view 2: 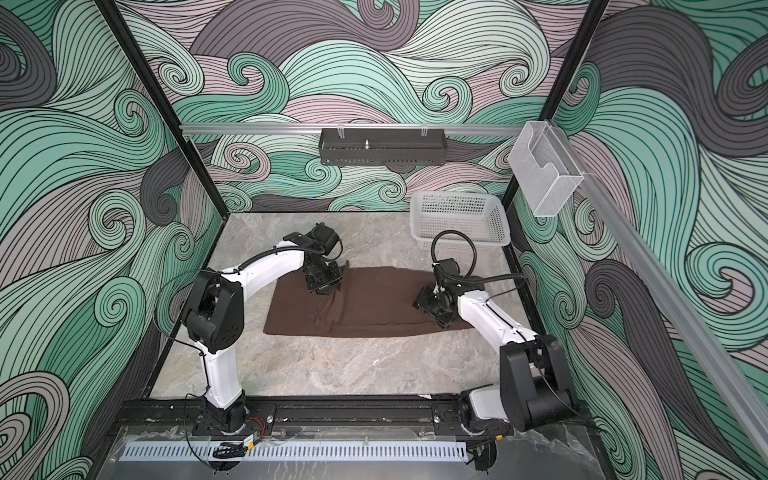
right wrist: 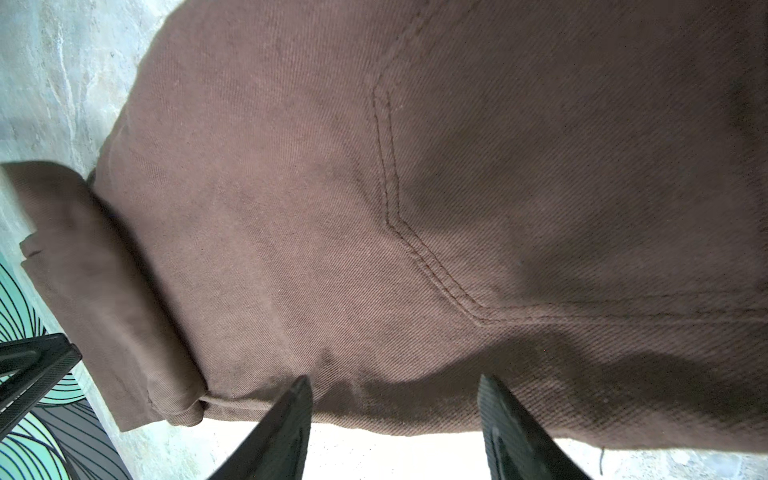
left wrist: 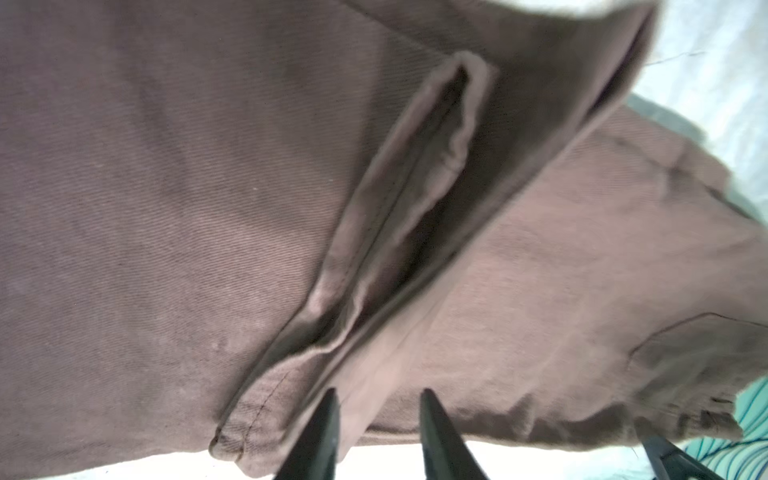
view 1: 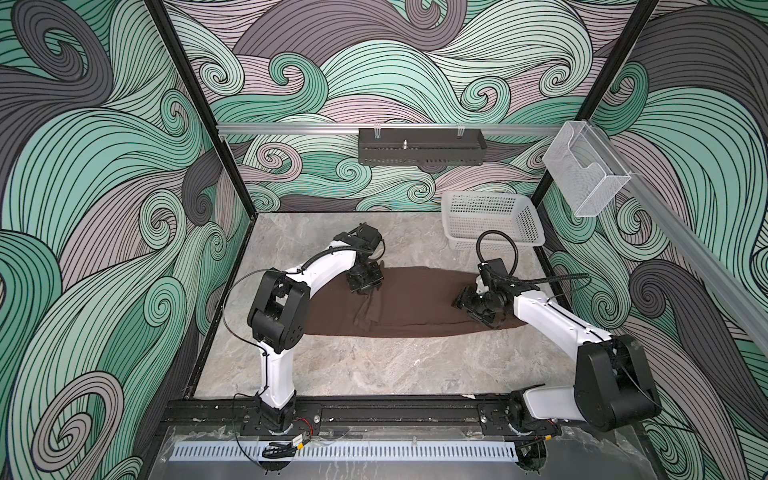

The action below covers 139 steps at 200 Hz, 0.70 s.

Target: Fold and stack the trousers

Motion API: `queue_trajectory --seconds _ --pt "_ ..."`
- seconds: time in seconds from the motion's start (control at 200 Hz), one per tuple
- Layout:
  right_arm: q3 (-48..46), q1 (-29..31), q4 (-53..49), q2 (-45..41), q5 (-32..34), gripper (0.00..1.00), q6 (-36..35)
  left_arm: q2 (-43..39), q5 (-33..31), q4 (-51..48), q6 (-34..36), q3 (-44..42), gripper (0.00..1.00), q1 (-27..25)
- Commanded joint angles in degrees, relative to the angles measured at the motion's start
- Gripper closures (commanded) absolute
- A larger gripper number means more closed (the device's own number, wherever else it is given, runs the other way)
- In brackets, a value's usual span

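Black fingertips [left wrist: 440, 440] of the left claw [left wrist: 379, 395] stand a narrow way apart in the left wrist view, and nothing is caught between them. Just past them lies the brown cloth of the trousers [left wrist: 166, 208], with a raised pleat [left wrist: 415, 199] running away from the tips. The tips are clear of the cloth.

The right claw [right wrist: 395, 378] is parted wider. Its fingertips [right wrist: 286, 436] frame an edge of the trousers [right wrist: 291, 208] and grip nothing. A double-stitched seam [right wrist: 390, 166] bends across the cloth beyond them. To one side a folded flap [right wrist: 104, 311] lies against the main panel, with the grey marbled table [right wrist: 54, 83] next to it.

In both top views the trousers [view 1: 415, 307] [view 2: 374, 303] lie flat on the table [view 1: 374, 374] [view 2: 332, 365] as one long band. The band runs from left to right across the middle of the table. The left claw [view 1: 365, 284] [view 2: 322, 282] is low over the band's far edge, towards its left part. A few wrinkles [view 1: 368, 316] run towards the near edge from below it. The right claw [view 1: 476, 309] [view 2: 432, 307] is low over the right end of the band.

A white mesh basket [view 1: 494, 220] [view 2: 461, 220] stands in the far right corner of the table, apart from the trousers. Above it a clear holder [view 1: 586, 178] hangs on the right side rail. A black slotted tray [view 1: 419, 151] hangs on the rear rail.
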Motion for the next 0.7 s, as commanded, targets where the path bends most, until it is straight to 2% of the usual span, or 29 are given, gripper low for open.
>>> queue_trajectory --seconds 0.0,0.09,0.175,0.28,0.46,0.58,0.69 --pt "-0.35 -0.33 -0.75 -0.30 -0.11 0.35 -0.40 -3.69 1.71 -2.25 1.93 4.91 0.58 -0.72" --pt "0.15 -0.27 -1.10 -0.48 0.05 0.35 -0.69 -6.89 1.34 -4.24 3.98 8.22 0.55 -0.64" --pt "1.12 0.29 -1.69 -0.43 0.38 0.35 -1.27 -9.36 -2.45 -7.81 6.39 10.96 0.52 0.14" --pt "4.40 4.05 -3.69 0.14 3.15 0.35 -2.64 -12.22 -5.97 -8.79 8.77 8.69 0.51 3.79" --pt "15.10 16.05 -8.24 5.73 11.58 0.35 -3.63 -14.84 5.43 -7.41 12.94 -0.98 0.51 18.32" --pt "25.28 24.19 -13.23 14.27 17.39 0.35 -3.77 -17.24 7.15 -5.92 15.55 -6.89 0.51 25.64" --pt "35.49 30.09 -18.03 23.61 20.09 0.35 -3.19 -18.73 8.99 -5.37 16.81 -10.58 0.51 31.25"
